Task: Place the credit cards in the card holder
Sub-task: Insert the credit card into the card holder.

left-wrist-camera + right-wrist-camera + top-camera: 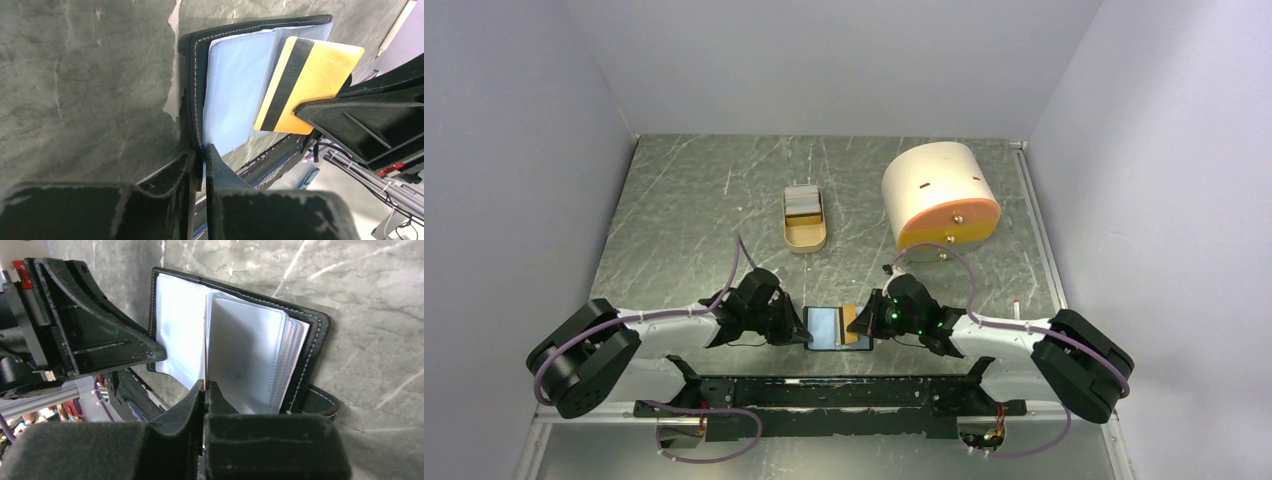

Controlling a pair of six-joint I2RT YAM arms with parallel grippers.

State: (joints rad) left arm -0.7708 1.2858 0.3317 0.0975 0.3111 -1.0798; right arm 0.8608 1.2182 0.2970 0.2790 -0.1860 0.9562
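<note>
Insertion looks to be the step in hand. The small black bifold card holder lies open on the grey marbled table, between the two arms. The left gripper is clenched on the holder's left edge, pinning it down. The right gripper is pinched on one thin yellow-orange credit card with a black stripe, holding it by the side farthest from the holder's left edge.

That card hangs tilted over the holder's right half, above the blue-grey pocket. Its long axis, the line of the stripe, runs roughly along the holder's spine. From the right wrist the card shows edge-on, aimed at the gap between the clear leaves; whether it has entered a sleeve I cannot tell.

The coming move belongs to the right arm. I judge the card must travel from the right gripper toward the holder's left edge, into a pocket mouth, while the left one steadies. More whitish cards sit in the tan oval tray, well beyond the holder's far side. A big cream-and-orange cylinder stands beyond the holder's far right.
</note>
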